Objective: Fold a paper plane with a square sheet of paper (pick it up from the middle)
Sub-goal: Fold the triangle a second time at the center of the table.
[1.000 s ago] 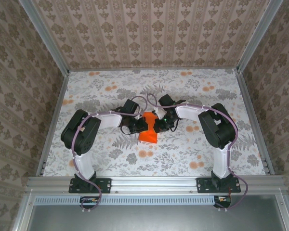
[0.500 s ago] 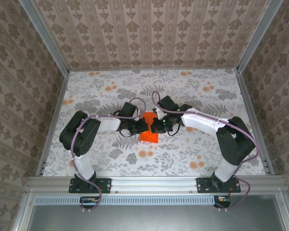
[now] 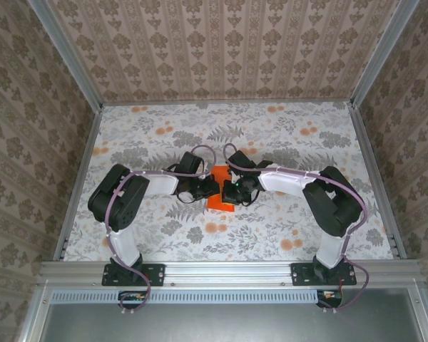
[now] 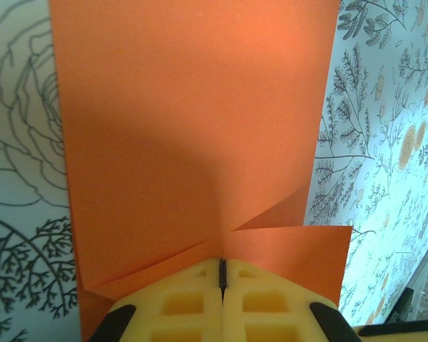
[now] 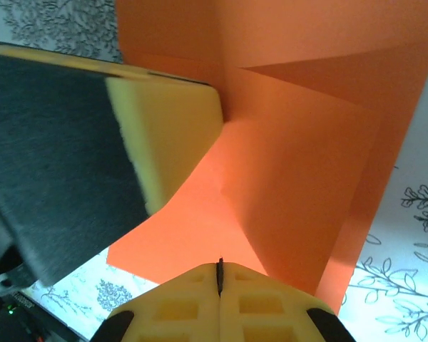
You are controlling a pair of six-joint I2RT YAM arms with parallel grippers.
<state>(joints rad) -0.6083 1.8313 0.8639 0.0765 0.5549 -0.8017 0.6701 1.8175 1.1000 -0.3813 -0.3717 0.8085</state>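
The square sheet of paper is vivid orange, creased and folded, and sits at the table's middle between both grippers. My left gripper is shut on it. In the left wrist view the paper has two folds that run together into the seam of the left gripper. My right gripper is shut, facing the left one. In the right wrist view the right gripper rests its tips against the paper, with no paper seen between its pads. The left gripper's yellow pad touches the sheet there. A paper plane is out of view.
The flowered tablecloth covers the table. Patterned walls stand at the back and both sides, and a metal rail runs along the near edge. Both arms bend inward and meet at the centre.
The right arm has swung left and its gripper now sits over the paper, close against the left gripper. The right jaws closed the last bit. The left gripper has barely moved.
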